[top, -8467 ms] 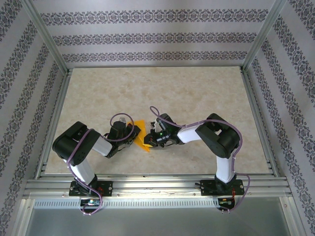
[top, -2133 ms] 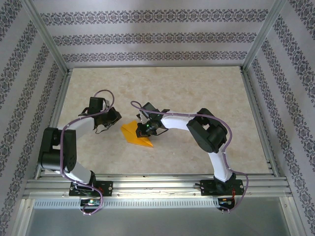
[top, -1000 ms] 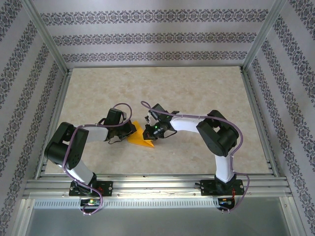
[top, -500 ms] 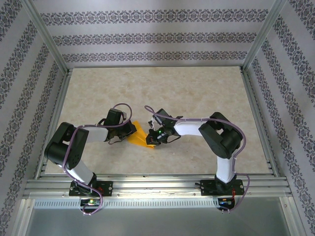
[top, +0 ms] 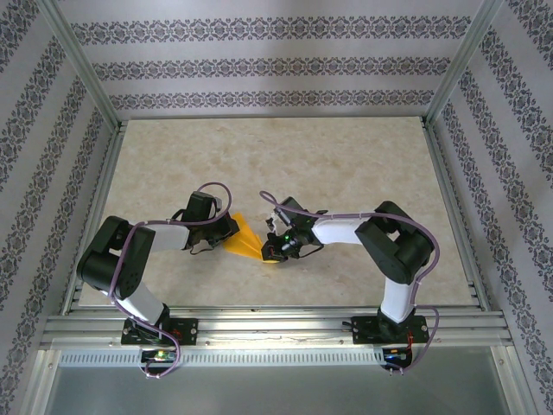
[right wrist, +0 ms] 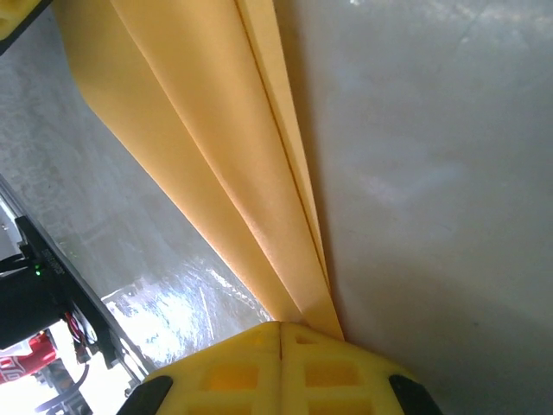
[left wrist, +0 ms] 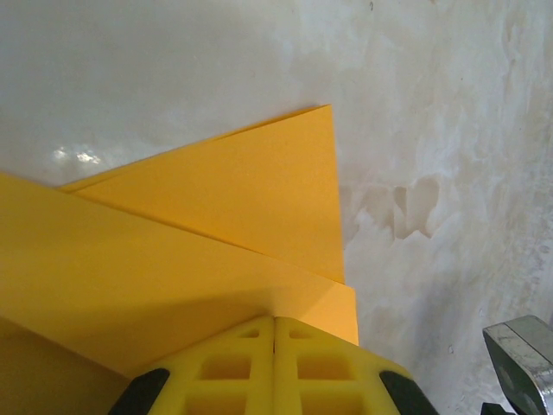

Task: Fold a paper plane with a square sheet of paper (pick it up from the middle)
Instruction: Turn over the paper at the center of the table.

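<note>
Jaws are seen shut on both arms: the left pair pressed to the broad left end of the part-folded orange paper (top: 245, 241), the right pair clamped on its near-right tip, its long axis spanning them on the bench (top: 346, 164).

Bright orange folded paper sheet (top: 247, 241): pointed wedge w/ layered lengthwise creases, lying low approx mid-scene, slightly left, tip pointing near-right.

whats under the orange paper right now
The folded orange paper lies on the marbled table, which shows around its edges. Its own lower folded layers peek out in the wrist views. The spot directly beneath is covered by the sheet.
</note>
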Tool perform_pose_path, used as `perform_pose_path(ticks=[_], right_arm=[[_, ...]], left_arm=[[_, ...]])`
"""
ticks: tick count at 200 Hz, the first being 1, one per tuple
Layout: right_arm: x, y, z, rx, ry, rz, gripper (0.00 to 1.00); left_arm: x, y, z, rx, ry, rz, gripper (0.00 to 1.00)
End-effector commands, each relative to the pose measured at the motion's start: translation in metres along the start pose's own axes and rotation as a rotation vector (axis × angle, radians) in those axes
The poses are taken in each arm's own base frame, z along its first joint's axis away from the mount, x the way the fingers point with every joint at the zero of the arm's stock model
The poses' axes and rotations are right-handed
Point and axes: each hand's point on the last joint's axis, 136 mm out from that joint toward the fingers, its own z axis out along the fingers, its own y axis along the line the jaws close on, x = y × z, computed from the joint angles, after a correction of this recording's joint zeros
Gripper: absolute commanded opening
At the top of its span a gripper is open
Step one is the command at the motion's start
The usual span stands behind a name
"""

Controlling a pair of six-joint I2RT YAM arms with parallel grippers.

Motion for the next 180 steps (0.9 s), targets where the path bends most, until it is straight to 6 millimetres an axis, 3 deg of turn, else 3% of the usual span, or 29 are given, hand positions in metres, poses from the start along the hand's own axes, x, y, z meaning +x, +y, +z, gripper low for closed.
perform_pose_path(ticks=[1, 28, 45, 86, 180], right_arm=[[-0.005, 0.016, -0.017, -0.039, -0.047, -0.022, 0.01], [-0.017, 0.017, -0.040, -0.039, -0.140, -0.006, 0.14], [-0.017, 0.011, -0.045, -0.069, -0.159, 0.045, 0.15], [-0.009, 0.004, -0.032, -0.163, -0.152, 0.169, 0.23], [-0.008, -0.006, -0.012, -0.120, -0.140, 0.212, 0.28]], left_arm=[[0.015, 0.029, 0.001, -0.104, 0.030, -0.035, 0.02], [0.015, 0.025, 0.001, -0.086, 0.029, -0.031, 0.01], [0.014, 0.024, 0.000, -0.080, 0.024, -0.036, 0.02], [0.015, 0.022, 0.001, -0.065, 0.028, -0.050, 0.01], [0.013, 0.018, -0.001, -0.059, 0.028, -0.045, 0.02]])
